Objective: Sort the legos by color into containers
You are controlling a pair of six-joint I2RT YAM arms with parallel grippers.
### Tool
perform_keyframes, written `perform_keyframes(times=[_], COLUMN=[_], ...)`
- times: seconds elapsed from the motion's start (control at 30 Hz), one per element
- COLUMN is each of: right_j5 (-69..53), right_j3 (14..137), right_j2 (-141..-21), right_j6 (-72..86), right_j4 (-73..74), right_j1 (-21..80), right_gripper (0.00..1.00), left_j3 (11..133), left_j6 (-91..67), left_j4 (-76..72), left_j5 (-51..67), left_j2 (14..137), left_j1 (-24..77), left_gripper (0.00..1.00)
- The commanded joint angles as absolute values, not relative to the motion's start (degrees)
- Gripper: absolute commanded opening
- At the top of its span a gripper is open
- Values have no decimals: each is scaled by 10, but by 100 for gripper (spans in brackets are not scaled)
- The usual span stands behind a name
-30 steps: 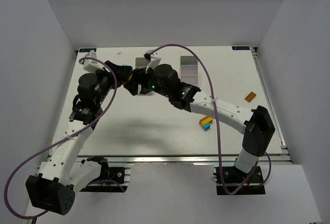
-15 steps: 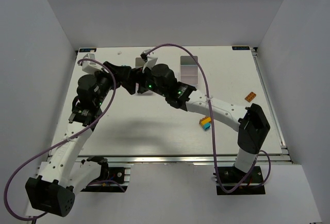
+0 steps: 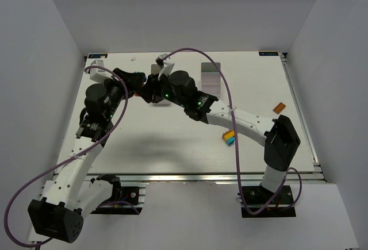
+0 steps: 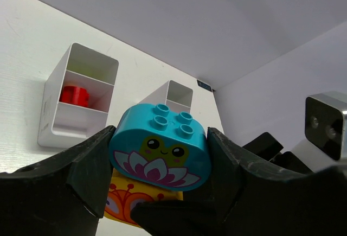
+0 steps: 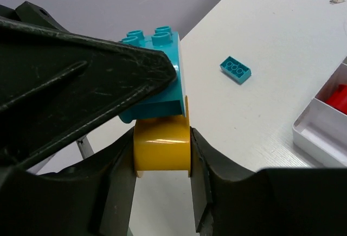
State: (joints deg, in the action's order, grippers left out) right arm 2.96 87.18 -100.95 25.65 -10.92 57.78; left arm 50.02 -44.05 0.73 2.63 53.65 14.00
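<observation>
Teal rounded plastic brick with a printed flower face (image 4: 160, 146) sits stacked on a yellow plastic brick (image 5: 161, 150). The pair is held above the white worktop (image 3: 172, 146), toward 11 o'clock in the top view. The left end effector (image 4: 160, 163) is closed on the teal brick's sides, and the right end effector (image 5: 161, 173) is clamped on the yellow one beneath. At 10 o'clock in the left wrist view, a white three-compartment plastic bin (image 4: 54, 122) holds a red brick (image 4: 74, 95) in its middle compartment. A small flat teal brick (image 5: 235, 69) lies on the worktop.
</observation>
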Motion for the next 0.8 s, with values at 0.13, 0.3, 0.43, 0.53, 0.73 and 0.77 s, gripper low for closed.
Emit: perform_keyframes(times=[0.13, 0.3, 0.43, 0.53, 0.73, 0.77], right_j5=[-25, -39, -52, -61, -202, -225], right_j3=[834, 794, 760, 736, 697, 696], right_j2=[-984, -958, -926, -902, -857, -853], right_j6=[248, 233, 200, 155, -4, -36], right_j4=[-180, -188, -189, -185, -144, -131], right_j1=[572, 572, 569, 554, 464, 433], right_gripper=[0, 0, 0, 0, 0, 0], left_j3=[504, 513, 520, 525, 528, 528], left_j6=[-446, -438, -424, -407, -371, -362], left_j4=[-8, -6, -4, 18, 54, 66], left_j5=[10, 8, -5, -13, -11, -9], left_j2=[526, 536, 541, 546, 549, 551], left_j1=[140, 140, 141, 141, 141, 141], left_gripper=[0, 0, 0, 0, 0, 0])
